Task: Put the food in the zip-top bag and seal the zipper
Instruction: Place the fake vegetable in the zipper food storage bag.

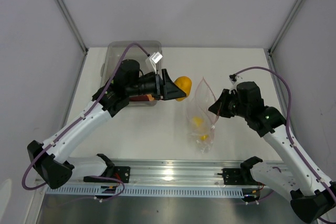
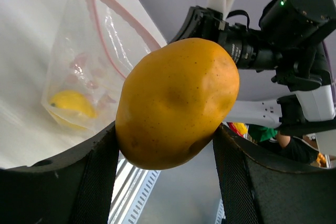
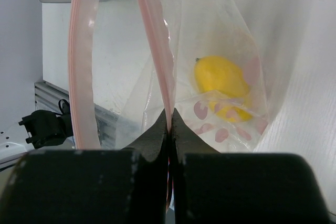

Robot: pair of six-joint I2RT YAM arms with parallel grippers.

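Note:
My left gripper [image 1: 176, 88] is shut on the orange fruit [image 1: 183, 87], a round orange-yellow food; it fills the left wrist view [image 2: 176, 102] between my black fingers [image 2: 94, 171]. It hangs just left of the zip-top bag [image 1: 202, 121], whose mouth gapes upward. My right gripper [image 1: 214, 109] is shut on the bag's right rim, pinching the pink zipper [image 3: 167, 85] between closed fingertips [image 3: 157, 132]. A yellow lemon [image 3: 220, 77] lies inside the bag, also seen as the lemon [image 2: 72, 103] and the lemon [image 1: 197, 121].
A rigid clear grey bin [image 1: 118, 56] stands at the back left behind my left arm, with a dark-red item [image 1: 142, 98] at its front edge. An aluminium rail [image 1: 173, 174] runs along the near table edge.

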